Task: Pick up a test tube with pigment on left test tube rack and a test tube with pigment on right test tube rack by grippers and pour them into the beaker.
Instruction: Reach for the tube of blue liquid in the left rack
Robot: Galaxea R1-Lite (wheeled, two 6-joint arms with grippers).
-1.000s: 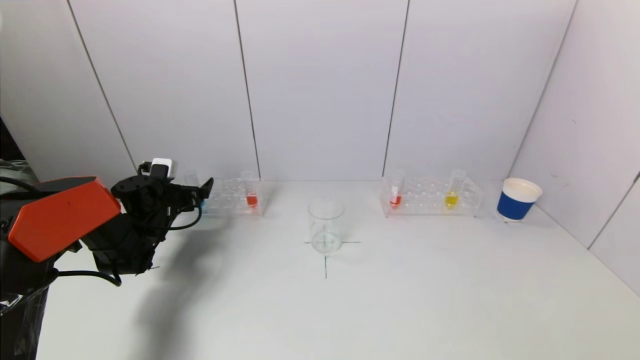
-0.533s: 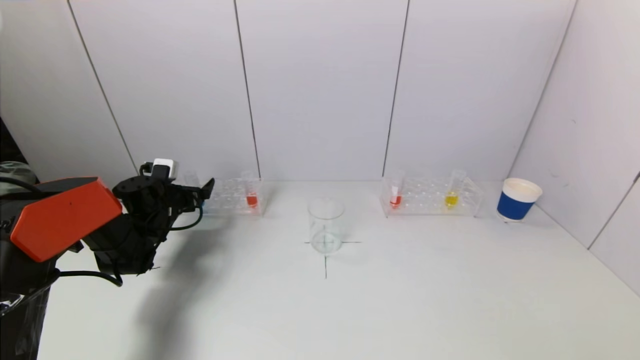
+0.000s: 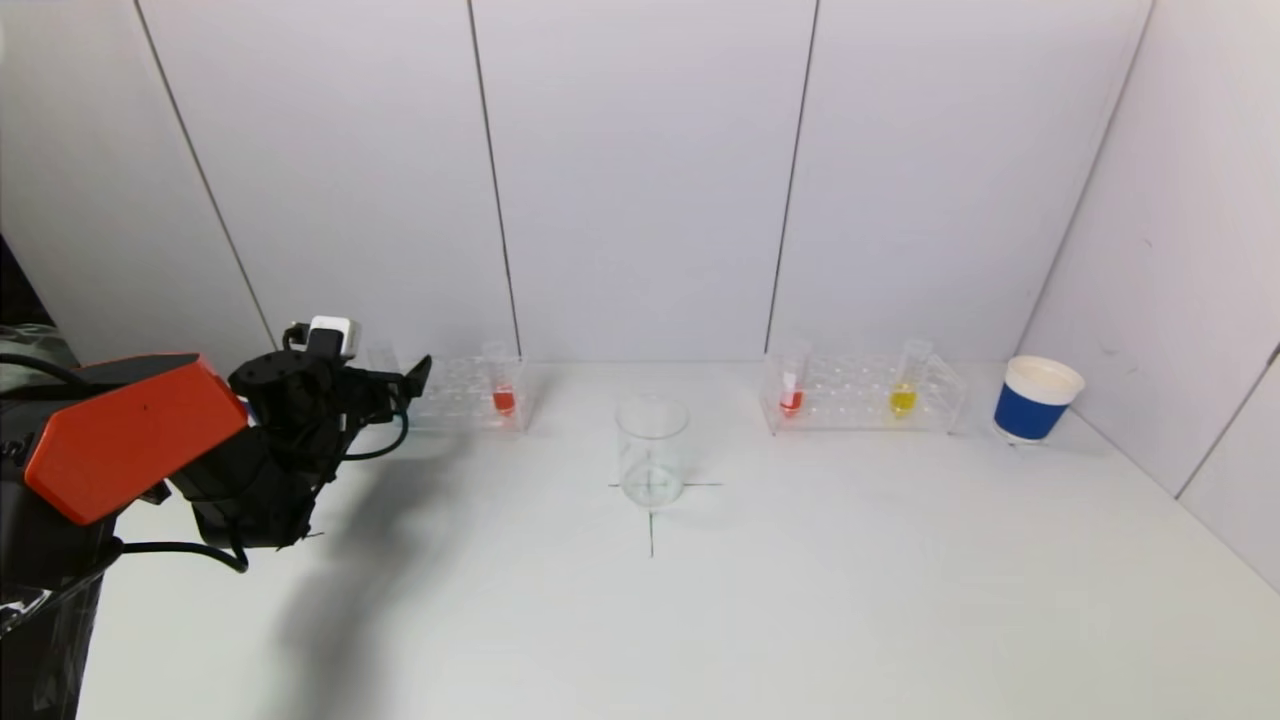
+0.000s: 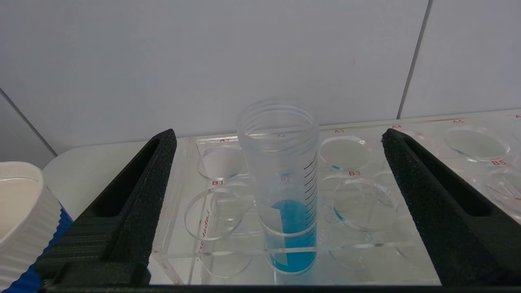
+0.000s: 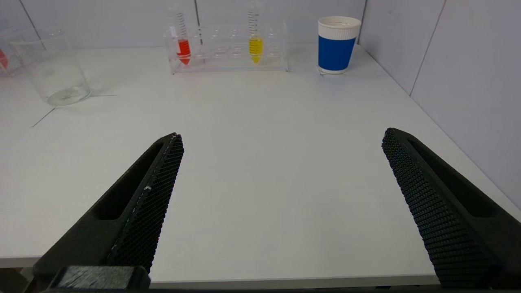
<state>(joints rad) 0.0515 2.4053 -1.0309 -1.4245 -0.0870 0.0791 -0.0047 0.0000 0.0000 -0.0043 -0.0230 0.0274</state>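
The left test tube rack (image 3: 455, 400), of clear plastic, stands at the back left. It holds a tube of red pigment (image 3: 503, 392) and a tube of blue pigment (image 4: 287, 203). My left gripper (image 3: 408, 382) is at the rack's left end. In the left wrist view it (image 4: 279, 134) is open, with the blue tube upright between its fingers and touching neither. The right rack (image 3: 860, 400) holds a red tube (image 3: 791, 395) and a yellow tube (image 3: 903, 392). The empty glass beaker (image 3: 652, 452) stands on a cross mark at the centre. My right gripper (image 5: 281, 136) hangs open and empty over the table's front edge.
A blue paper cup with a white rim (image 3: 1036, 400) stands right of the right rack, close to the side wall. Another white and blue cup (image 4: 20, 211) sits just beside the left rack's end. The back wall rises directly behind both racks.
My left arm has crept slightly forward and right toward the left rack. Nothing else has moved.
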